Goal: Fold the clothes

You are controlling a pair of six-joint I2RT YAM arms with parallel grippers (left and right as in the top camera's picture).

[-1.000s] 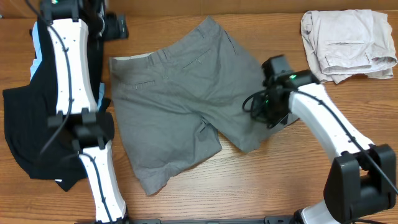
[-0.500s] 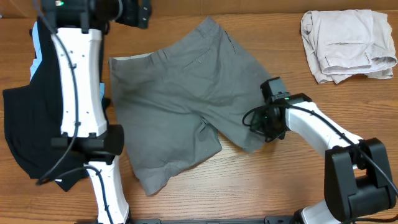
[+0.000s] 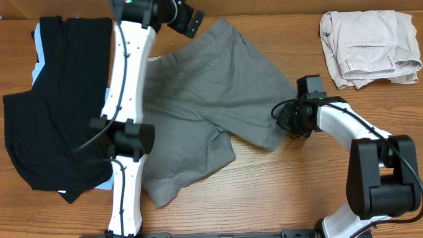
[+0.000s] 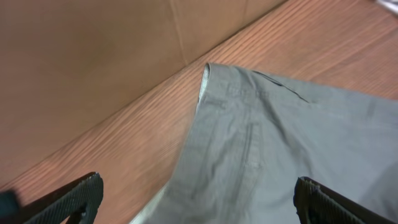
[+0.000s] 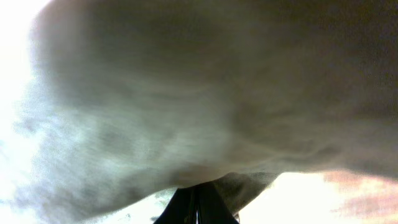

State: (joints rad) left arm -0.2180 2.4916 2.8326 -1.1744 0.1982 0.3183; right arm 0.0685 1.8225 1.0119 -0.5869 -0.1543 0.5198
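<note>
The shorts lie spread on the table, their left edge hidden under the left arm. Over the waistband the left gripper hovers, fingers wide apart. The right gripper pinches a leg hem; blurred cloth fills its camera

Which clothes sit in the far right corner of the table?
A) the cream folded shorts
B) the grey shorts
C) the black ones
A: the cream folded shorts lie far right, while the grey shorts are mid-table and the black garment is on the left.
</note>
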